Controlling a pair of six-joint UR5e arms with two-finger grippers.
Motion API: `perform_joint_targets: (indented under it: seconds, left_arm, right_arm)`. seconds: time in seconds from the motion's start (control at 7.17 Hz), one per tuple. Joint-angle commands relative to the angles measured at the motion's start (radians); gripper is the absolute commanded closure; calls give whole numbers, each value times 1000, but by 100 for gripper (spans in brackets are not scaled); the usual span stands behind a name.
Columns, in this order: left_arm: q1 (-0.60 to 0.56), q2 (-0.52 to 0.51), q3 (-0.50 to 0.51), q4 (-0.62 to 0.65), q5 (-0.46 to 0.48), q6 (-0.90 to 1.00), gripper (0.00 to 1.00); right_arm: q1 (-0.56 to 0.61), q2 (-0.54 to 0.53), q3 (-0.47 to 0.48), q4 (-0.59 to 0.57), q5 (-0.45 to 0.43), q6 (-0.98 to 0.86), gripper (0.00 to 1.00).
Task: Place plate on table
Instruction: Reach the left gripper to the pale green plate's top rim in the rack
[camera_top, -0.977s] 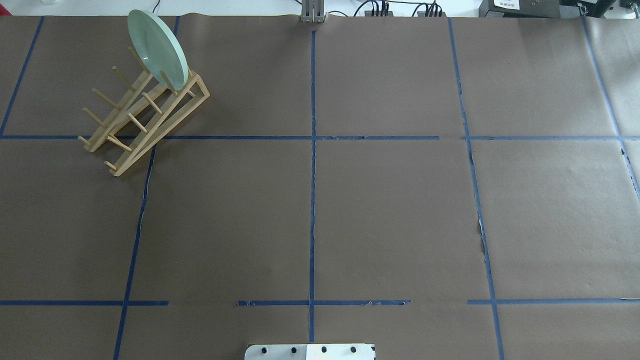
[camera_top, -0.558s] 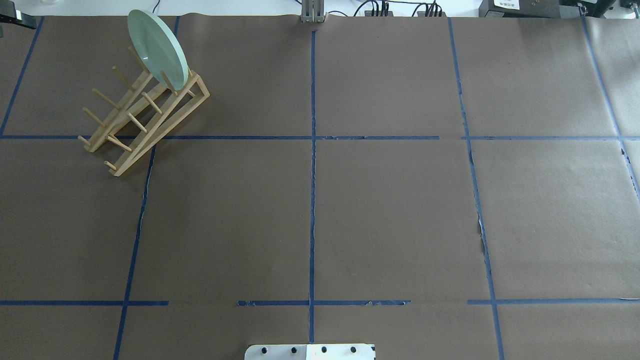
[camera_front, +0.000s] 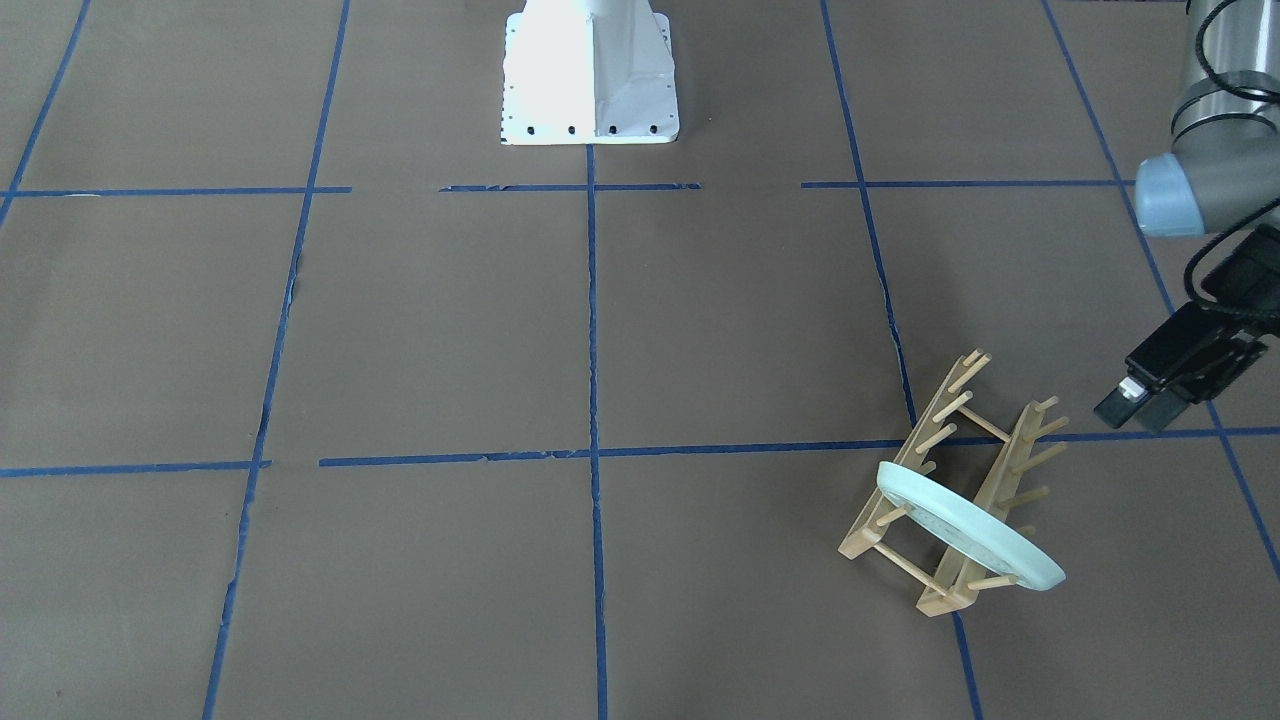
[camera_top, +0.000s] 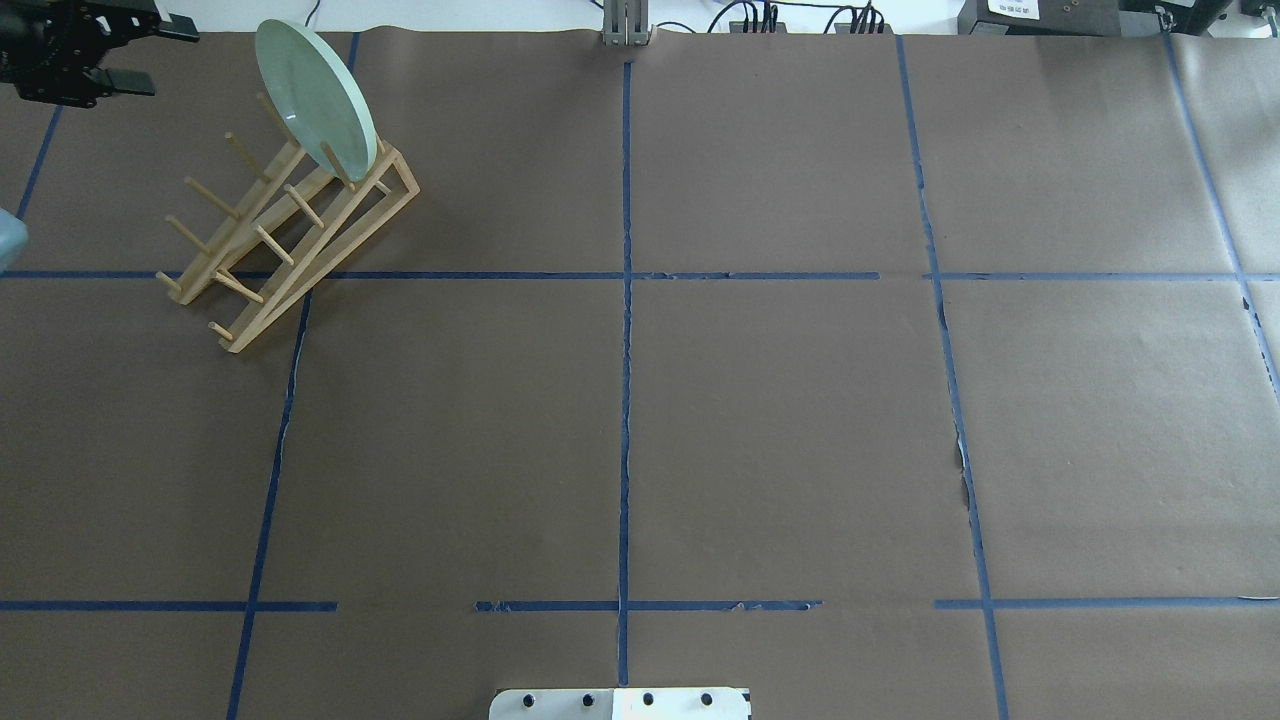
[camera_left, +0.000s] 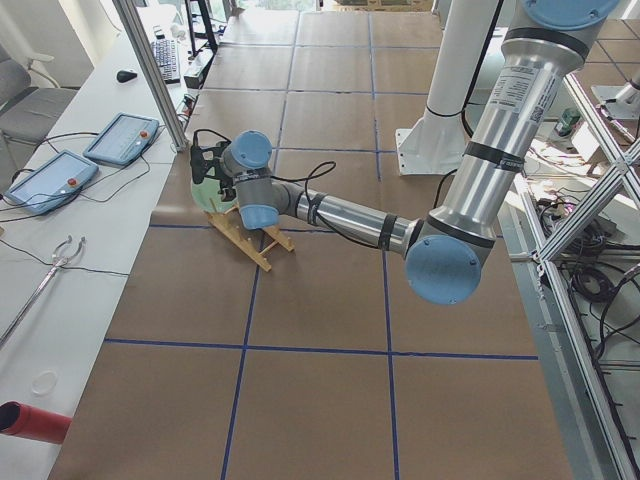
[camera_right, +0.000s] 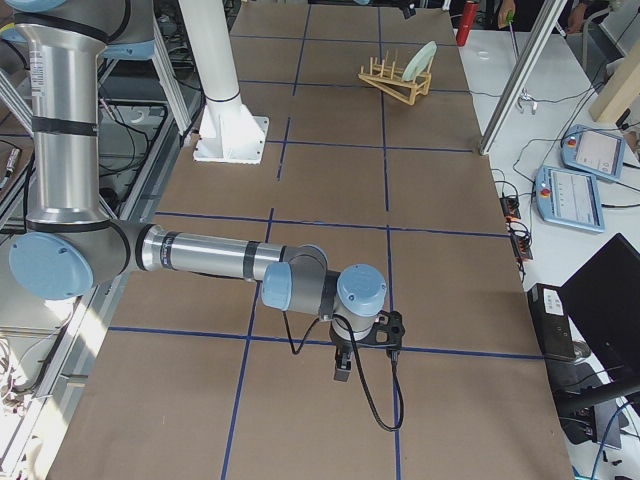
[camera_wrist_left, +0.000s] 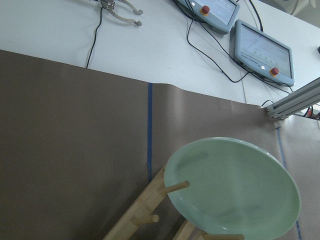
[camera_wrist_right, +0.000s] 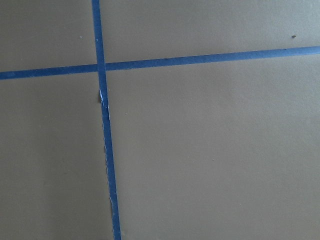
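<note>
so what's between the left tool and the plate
Just the rack's pegs between left tool and plate, clearest in the front view.

Even overhead light covers the brown-paper bench with blue tape lines (camera_top: 800, 420), casting only faint, soft shadows. The white metal robot base (camera_front: 560, 60) is bright in the front view. All views are sharp.

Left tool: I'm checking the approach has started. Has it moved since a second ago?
Yes. The left tool entered from the view's left edge, moving rightward toward the rack and plate.
</note>
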Motion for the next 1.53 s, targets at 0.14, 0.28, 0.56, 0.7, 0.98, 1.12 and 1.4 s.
perform_joint_targets:
  seconds: [0.14, 0.28, 0.56, 0.7, 0.98, 1.12, 1.4]
  left_arm:
    - [81, -48, 31, -123, 198, -407, 0]
    - [131, -56, 63, -171, 276, -477, 0]
    - [176, -87, 108, -179, 331, -491, 0]
    - [181, -88, 108, -179, 331, -490, 9]
    - [182, -102, 129, -177, 331, -472, 46]
    - [182, -105, 132, -179, 331, -455, 51]
    - [182, -113, 142, -177, 331, -453, 54]
  right_arm:
    - [0, 0, 0, 0, 0, 0, 0]
    - [0, 0, 0, 0, 0, 0, 0]
    - [0, 0, 0, 0, 0, 0, 0]
    - [0, 0, 0, 0, 0, 0, 0]
    - [0, 0, 0, 0, 0, 0, 0]
    - [0, 0, 0, 0, 0, 0, 0]
    - [0, 0, 0, 0, 0, 0, 0]
